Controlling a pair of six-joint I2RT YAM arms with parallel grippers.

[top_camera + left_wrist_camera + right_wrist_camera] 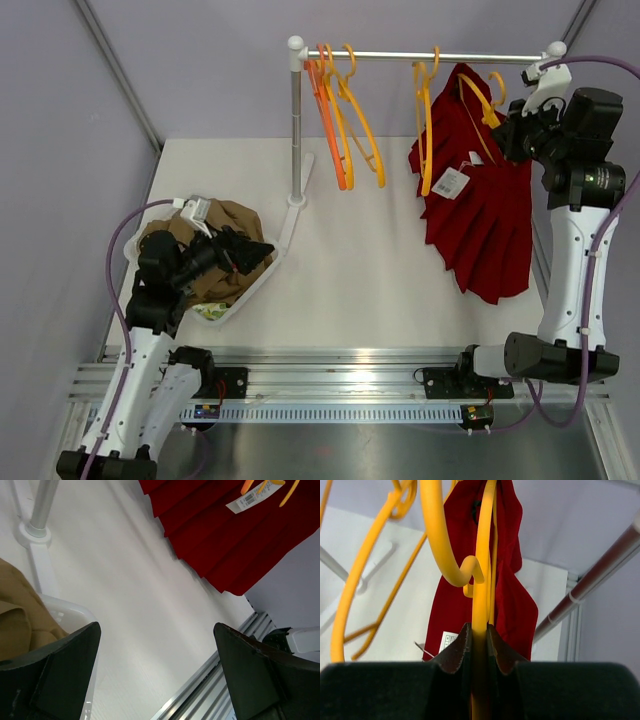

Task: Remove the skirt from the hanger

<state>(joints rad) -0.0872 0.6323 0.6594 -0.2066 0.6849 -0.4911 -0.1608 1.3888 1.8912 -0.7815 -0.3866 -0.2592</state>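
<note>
A dark red pleated skirt (490,210) with a white tag (451,182) hangs from a yellow hanger (478,100) at the right end of the rack rail (400,55). My right gripper (505,128) is up at the rail. In the right wrist view it (479,640) is shut on the yellow hanger (481,580), with the skirt (512,595) just behind. My left gripper (255,250) is open and empty over the basket at the left. In its own view (157,670) the skirt (225,540) is far off at the top.
A white basket (250,290) holds brown clothing (235,215) at the left. The rack post (296,130) stands at centre left. Orange hangers (330,120) and other yellow hangers (428,130) hang bare on the rail. Aluminium rails (350,360) run along the near edge.
</note>
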